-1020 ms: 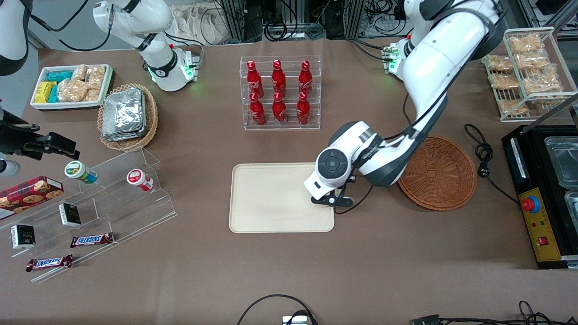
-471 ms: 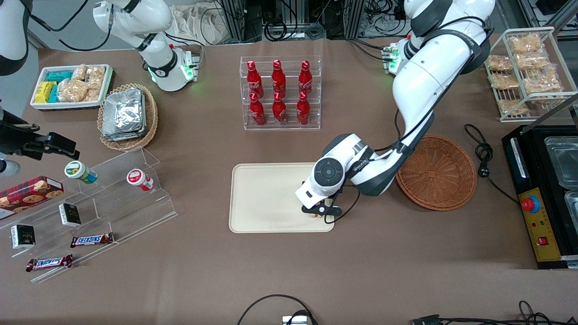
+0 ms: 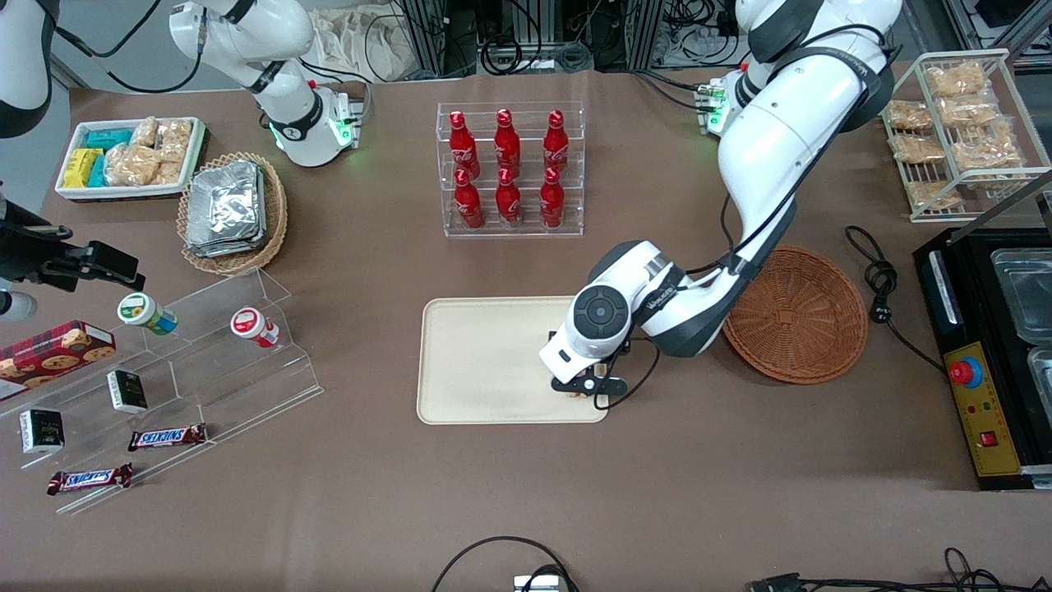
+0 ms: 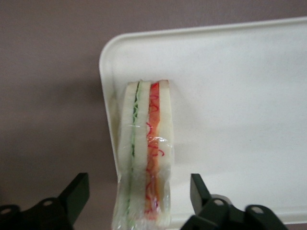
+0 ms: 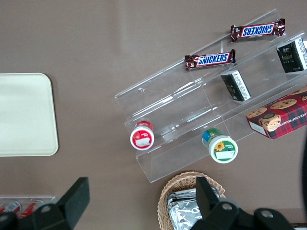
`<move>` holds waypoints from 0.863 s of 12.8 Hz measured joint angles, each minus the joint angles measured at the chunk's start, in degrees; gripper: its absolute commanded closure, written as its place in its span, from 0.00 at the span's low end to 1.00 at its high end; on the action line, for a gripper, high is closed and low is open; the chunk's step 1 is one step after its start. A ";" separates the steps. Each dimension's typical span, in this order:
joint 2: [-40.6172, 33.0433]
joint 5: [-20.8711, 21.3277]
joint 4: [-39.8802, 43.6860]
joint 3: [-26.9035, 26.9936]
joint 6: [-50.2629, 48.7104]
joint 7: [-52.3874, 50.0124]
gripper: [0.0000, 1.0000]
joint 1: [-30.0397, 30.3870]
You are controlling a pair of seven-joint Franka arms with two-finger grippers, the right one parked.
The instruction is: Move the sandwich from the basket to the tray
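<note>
The sandwich (image 4: 146, 153), a wrapped wedge of white bread with green and red-orange layers, stands on its edge at the rim of the cream tray (image 4: 230, 96), near a corner. My left gripper (image 4: 139, 201) is open just above it. One black finger (image 4: 76, 196) stands clear on each side, with a gap between each finger and the bread. In the front view the gripper (image 3: 585, 383) is over the tray (image 3: 485, 362) at its corner nearest the camera on the basket's side. The wrist hides most of the sandwich there. The reddish-brown basket (image 3: 801, 316) holds nothing.
A clear rack of red bottles (image 3: 509, 168) stands farther from the camera than the tray. A black cable (image 3: 879, 288) and a black control box (image 3: 982, 395) lie toward the working arm's end. A clear stepped shelf of snacks (image 3: 189, 362) lies toward the parked arm's end.
The gripper moved from the tray's basket-side edge in over the tray's near corner and stayed at about the same height. It is moving now.
</note>
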 measured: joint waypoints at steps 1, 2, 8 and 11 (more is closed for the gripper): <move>-2.07 0.00 0.39 -0.02 -3.10 -0.13 0.00 0.21; -4.54 -0.14 0.58 -0.01 -6.57 -0.40 0.00 0.61; -26.15 -9.09 -14.90 -0.21 -4.79 -0.20 0.00 12.25; -38.51 -13.93 -29.58 -0.11 0.91 5.52 0.00 17.67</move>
